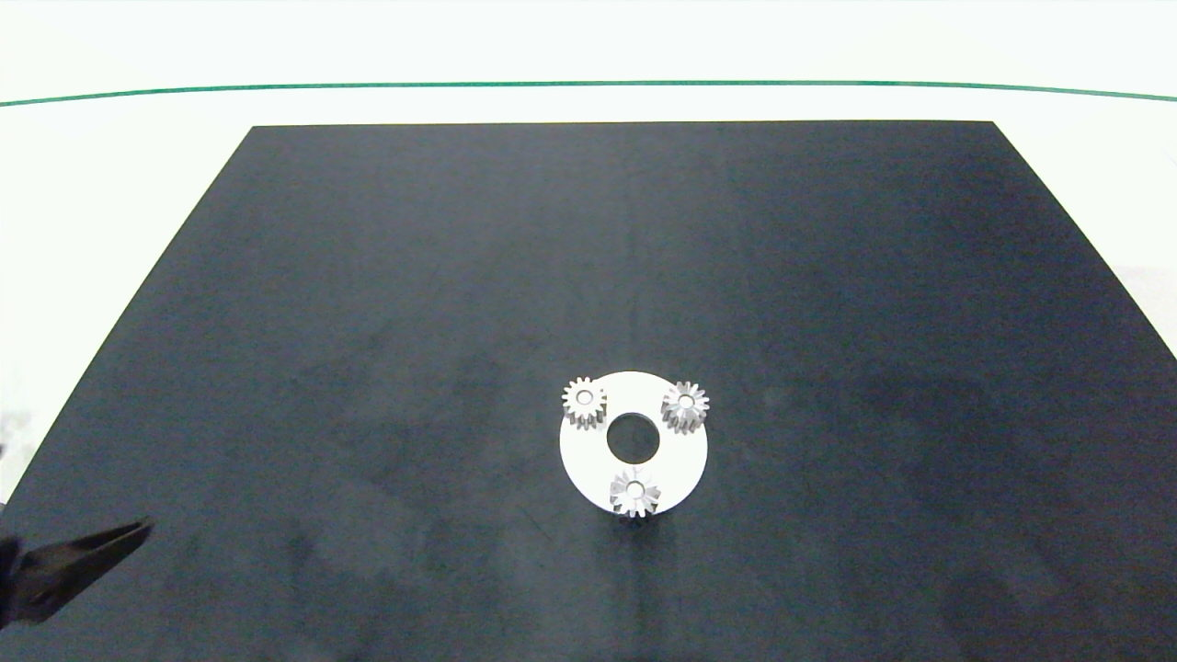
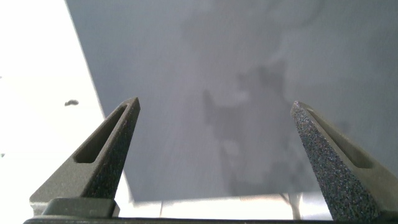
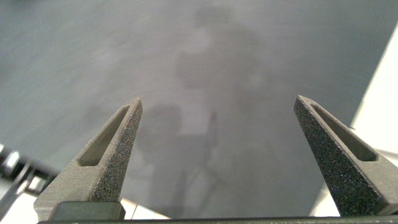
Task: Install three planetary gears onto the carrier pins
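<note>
Silver toothed planetary gears [image 1: 635, 493] seated on white disc [image 1: 680, 455], left claw [image 2: 214, 112] and right claw [image 3: 217, 109] spread wide, empty

Three silver planetary gears [image 1: 585, 401] [image 1: 685, 404] [image 1: 634, 494] on a white disc [image 1: 679, 455]; dark charcoal mat [image 1: 588, 276]; white table [image 1: 92, 184] crossed by a thin green line [image 1: 588, 85]; speckled grey fingers [image 2: 109, 152].

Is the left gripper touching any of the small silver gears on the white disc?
Apart. Head view: left gripper sits at the dark mat's near-left corner, far from the gears.
</note>
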